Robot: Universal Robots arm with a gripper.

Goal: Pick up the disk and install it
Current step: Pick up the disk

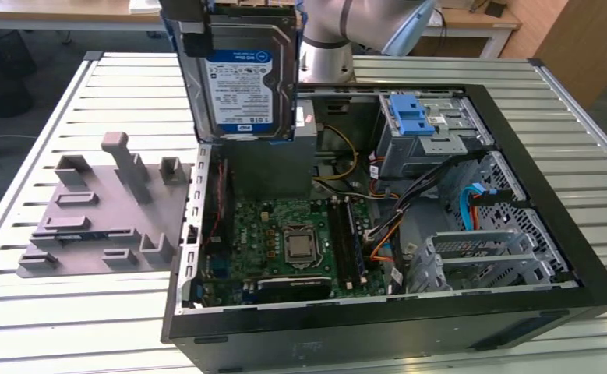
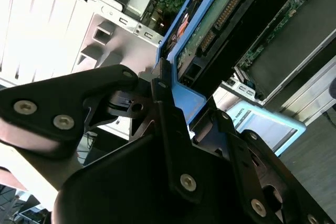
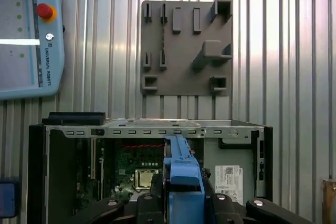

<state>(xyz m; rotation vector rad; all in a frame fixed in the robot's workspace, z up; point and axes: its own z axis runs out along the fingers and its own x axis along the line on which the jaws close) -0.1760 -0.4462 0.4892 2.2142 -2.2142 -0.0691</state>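
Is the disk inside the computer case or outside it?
Outside: the hand holds the disk upright, above the open case.

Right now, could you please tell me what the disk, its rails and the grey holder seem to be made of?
Disk: metal casing, judging by the dull silvery sheen at its edges. Rails: blue plastic, smooth and evenly coloured. Holder: likely plastic, possibly printed; uniform matte grey with blocky raised shapes.
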